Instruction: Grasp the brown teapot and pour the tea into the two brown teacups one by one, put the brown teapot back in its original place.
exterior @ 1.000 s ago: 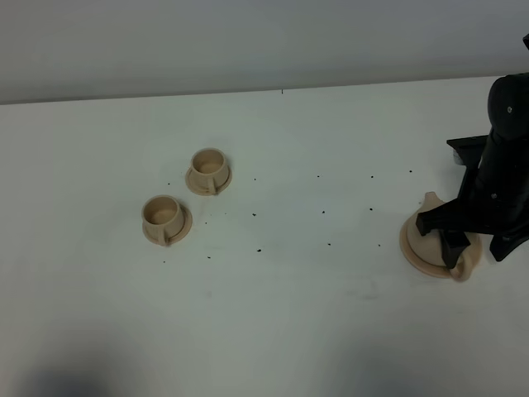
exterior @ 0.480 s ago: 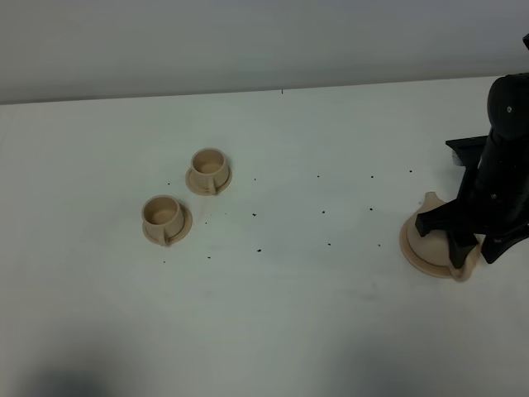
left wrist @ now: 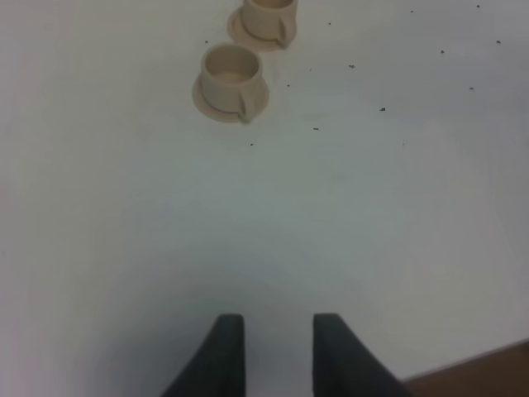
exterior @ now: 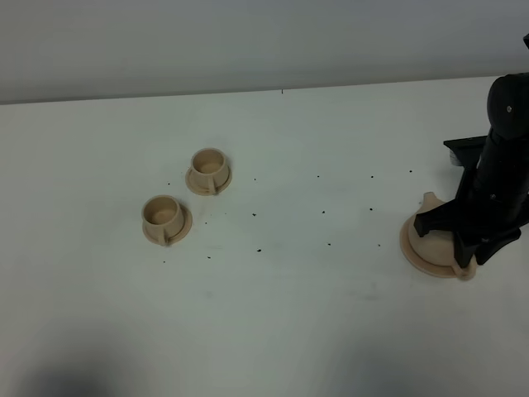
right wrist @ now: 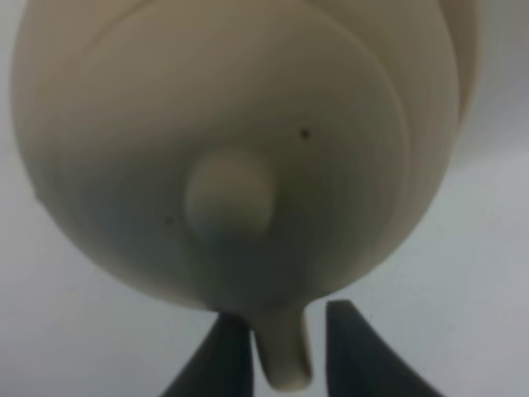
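The brown teapot (exterior: pixel 423 234) sits on its flat tan plate (exterior: pixel 408 248) at the right of the table, largely hidden under my right arm. My right gripper (exterior: pixel 463 255) is over its handle. In the right wrist view the teapot (right wrist: pixel 240 124) fills the frame, with its lid knob (right wrist: pixel 230 197) in the middle. The loop handle (right wrist: pixel 283 357) stands between my right gripper's (right wrist: pixel 281 356) jaws, with a thin gap on one side. The two brown teacups (exterior: pixel 208 169) (exterior: pixel 164 217) stand on their saucers left of centre. They also show in the left wrist view (left wrist: pixel 231 74) (left wrist: pixel 269 12). My left gripper (left wrist: pixel 278 356) is open and empty, well short of them.
Small dark specks (exterior: pixel 259 250) are scattered over the white table. The table's front edge (left wrist: pixel 488 364) shows beside my left gripper. A pale wall (exterior: pixel 248 41) runs along the table's far edge.
My right gripper has stayed in place and its jaws have drawn closer together around the teapot's handle. The teapot, plate and cups have not moved.
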{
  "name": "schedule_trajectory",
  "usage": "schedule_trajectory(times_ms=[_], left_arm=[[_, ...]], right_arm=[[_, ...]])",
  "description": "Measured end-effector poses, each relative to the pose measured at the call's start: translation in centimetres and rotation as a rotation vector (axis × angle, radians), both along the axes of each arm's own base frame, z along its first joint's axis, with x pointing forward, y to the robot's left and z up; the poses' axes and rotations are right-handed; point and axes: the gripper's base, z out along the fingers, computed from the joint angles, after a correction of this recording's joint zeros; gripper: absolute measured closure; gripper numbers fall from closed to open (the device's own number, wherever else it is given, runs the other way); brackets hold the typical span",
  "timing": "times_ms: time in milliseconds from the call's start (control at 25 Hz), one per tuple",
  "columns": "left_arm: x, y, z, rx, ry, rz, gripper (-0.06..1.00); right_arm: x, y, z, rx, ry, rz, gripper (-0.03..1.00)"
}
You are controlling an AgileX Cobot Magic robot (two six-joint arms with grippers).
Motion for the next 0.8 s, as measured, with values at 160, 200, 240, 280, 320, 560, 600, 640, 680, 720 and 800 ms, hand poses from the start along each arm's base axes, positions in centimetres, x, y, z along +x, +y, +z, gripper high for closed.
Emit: schedule_trajectory(times_ms=[160,200,240,280,320,560,600,640,680,720,800], left_arm=[[0.00,0.00,0.00,0.000,0.000,0.000,0.72],[0.00,0.00,0.00,0.000,0.000,0.000,0.72],[0.00,0.00,0.00,0.000,0.000,0.000,0.72],[0.00,0.00,0.00,0.000,0.000,0.000,0.72],[0.00,0.00,0.00,0.000,0.000,0.000,0.72],[0.00,0.00,0.00,0.000,0.000,0.000,0.72],[0.00,0.00,0.00,0.000,0.000,0.000,0.72],[0.00,0.00,0.00,0.000,0.000,0.000,0.72],[0.00,0.00,0.00,0.000,0.000,0.000,0.72],[0.00,0.00,0.00,0.000,0.000,0.000,0.72],[0.00,0.00,0.00,0.000,0.000,0.000,0.72]], right_arm=[[-0.01,0.02,0.00,0.003,0.000,0.011,0.86],[-0.01,0.02,0.00,0.004,0.000,0.014,0.86],[-0.01,0.02,0.00,0.004,0.000,0.017,0.86],[-0.01,0.02,0.00,0.004,0.000,0.018,0.86],[-0.01,0.02,0.00,0.004,0.000,0.019,0.86],[-0.01,0.02,0.00,0.005,-0.001,0.027,0.86],[-0.01,0.02,0.00,0.005,-0.001,0.028,0.86],[0.00,0.02,0.04,0.006,-0.003,0.029,0.86],[-0.01,0.01,0.14,0.006,-0.007,0.030,0.86],[0.01,-0.01,0.22,0.005,-0.012,0.032,0.86],[0.01,-0.04,0.52,0.005,-0.023,0.035,0.86]])
